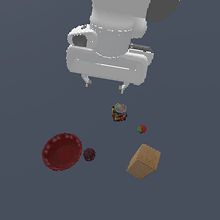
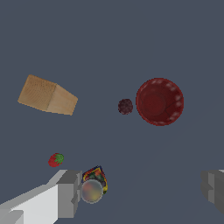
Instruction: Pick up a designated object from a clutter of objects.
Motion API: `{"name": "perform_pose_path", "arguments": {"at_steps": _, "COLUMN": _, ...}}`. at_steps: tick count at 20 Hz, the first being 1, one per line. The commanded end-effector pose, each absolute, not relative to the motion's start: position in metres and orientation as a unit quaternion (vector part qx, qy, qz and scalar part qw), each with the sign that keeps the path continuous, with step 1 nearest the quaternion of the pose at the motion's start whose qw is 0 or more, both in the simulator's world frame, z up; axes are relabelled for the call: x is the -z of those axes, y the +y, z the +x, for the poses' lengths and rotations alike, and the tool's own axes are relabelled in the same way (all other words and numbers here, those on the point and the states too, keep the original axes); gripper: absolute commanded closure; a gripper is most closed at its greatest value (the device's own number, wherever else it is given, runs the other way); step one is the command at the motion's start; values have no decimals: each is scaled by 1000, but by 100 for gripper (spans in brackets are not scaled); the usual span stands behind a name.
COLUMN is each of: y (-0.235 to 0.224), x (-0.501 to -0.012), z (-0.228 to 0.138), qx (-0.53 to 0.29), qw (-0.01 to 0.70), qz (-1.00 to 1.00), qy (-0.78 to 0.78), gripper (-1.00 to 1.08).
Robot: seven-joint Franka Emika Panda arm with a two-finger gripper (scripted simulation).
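Observation:
The designated object, a tiny red piece with a green bit (image 1: pixel 142 129), lies on the dark floor toward the exterior view's right; the wrist view shows the same designated object (image 2: pixel 56 159) close to one finger (image 2: pixel 66 193). My gripper (image 1: pixel 105 85) hangs open above the floor with nothing between its fingers, up and to the exterior view's left of the piece. In the wrist view the gripper (image 2: pixel 142 190) has its fingers far apart. The rest of the clutter of objects: a small multicoloured jar (image 1: pixel 119 112) (image 2: pixel 93 185), a tan block (image 1: pixel 144 161) (image 2: pixel 47 95), a dark maroon ball (image 1: pixel 89 154) (image 2: pixel 125 106) and a dark red scalloped bowl (image 1: pixel 62 151) (image 2: pixel 159 101).
The jar with its grey lid stands just below my gripper and nearest to the red-green piece. The tan block sits tilted on the floor, beyond the piece on the exterior view's right. The bowl and the ball lie side by side on the exterior view's left.

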State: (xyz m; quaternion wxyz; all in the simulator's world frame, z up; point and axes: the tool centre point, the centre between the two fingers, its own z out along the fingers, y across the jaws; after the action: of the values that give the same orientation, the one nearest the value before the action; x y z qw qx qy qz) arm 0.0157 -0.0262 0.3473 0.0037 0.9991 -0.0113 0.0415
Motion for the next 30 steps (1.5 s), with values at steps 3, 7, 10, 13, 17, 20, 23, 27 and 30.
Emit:
{"name": "perform_pose_path", "arguments": {"at_steps": 3, "y": -25, "x": -347, "z": 16, "qx": -41, "qw": 3, "qz": 999, "qy": -11, "gripper": -92}}
{"name": "perform_pose_path", "arguments": {"at_steps": 7, "y": -17, "x": -348, "z": 14, "qx": -37, "qw": -6, "qz": 999, "qy": -13, "gripper": -92}}
{"name": "perform_pose_path", "arguments": {"at_steps": 10, "y": -11, "x": -350, "z": 13, "qx": -34, "qw": -12, "qz": 999, "qy": -16, "gripper": -92}}
{"name": "perform_pose_path", "arguments": {"at_steps": 13, "y": -11, "x": -350, "z": 13, "qx": -34, "qw": -13, "qz": 999, "qy": -17, "gripper": -92}}
{"name": "perform_pose_path", "arguments": {"at_steps": 17, "y": -9, "x": -346, "z": 13, "qx": -34, "qw": -10, "qz": 999, "qy": -6, "gripper": -92}}
{"name": "perform_pose_path", "arguments": {"at_steps": 20, "y": -5, "x": -338, "z": 14, "qx": -32, "qw": -7, "qz": 999, "qy": 12, "gripper": -92}}
{"name": "perform_pose_path", "arguments": {"at_steps": 23, "y": 1, "x": -326, "z": 15, "qx": -30, "qw": -2, "qz": 999, "qy": 39, "gripper": -92}}
{"name": "perform_pose_path", "arguments": {"at_steps": 27, "y": 13, "x": -305, "z": 17, "qx": -26, "qw": 6, "qz": 996, "qy": 89, "gripper": -92}}
{"name": "perform_pose_path", "arguments": {"at_steps": 30, "y": 25, "x": -284, "z": 17, "qx": -23, "qw": 13, "qz": 990, "qy": 138, "gripper": -92}}
